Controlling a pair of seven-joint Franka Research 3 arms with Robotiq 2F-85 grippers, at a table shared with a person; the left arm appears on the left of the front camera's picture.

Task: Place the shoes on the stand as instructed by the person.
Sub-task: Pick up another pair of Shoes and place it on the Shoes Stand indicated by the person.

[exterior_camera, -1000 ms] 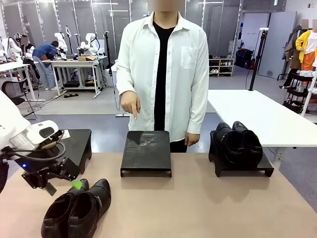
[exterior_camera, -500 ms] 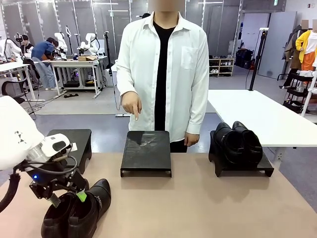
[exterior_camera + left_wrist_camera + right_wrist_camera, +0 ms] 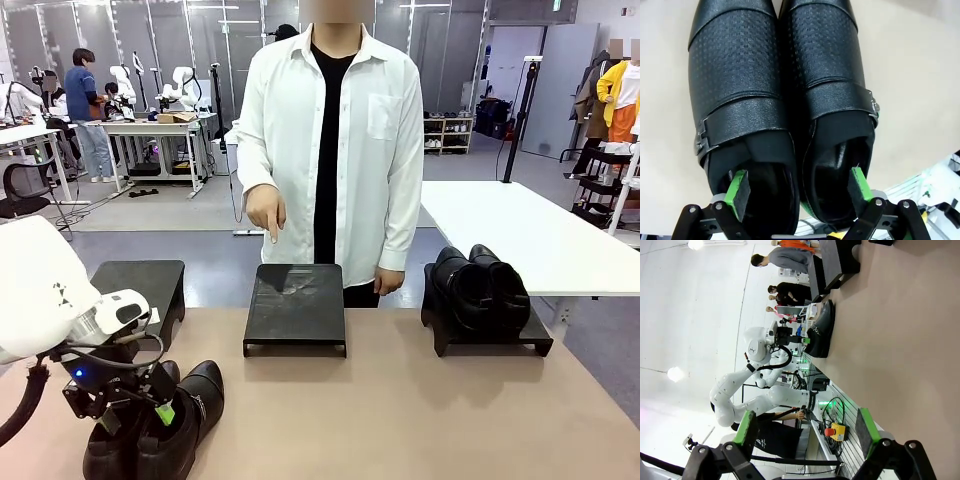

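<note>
Left gripper [image 3: 799, 182] is held spread over near shoes' [image 3: 775, 85] openings. Right gripper [image 3: 804, 426] is spread too. Middle stand [image 3: 295, 300] is pointed at by person's hand [image 3: 266, 212].

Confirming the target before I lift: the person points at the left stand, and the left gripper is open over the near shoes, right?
Not quite: the front view shows the person's hand pointing at the middle stand, not the left one. The left gripper is open over the near shoes, as you said.

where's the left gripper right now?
Front view, near-left of the table: the left gripper is open over the loose pair of shoes, a finger at each shoe's opening, just in front of the left stand.
</note>
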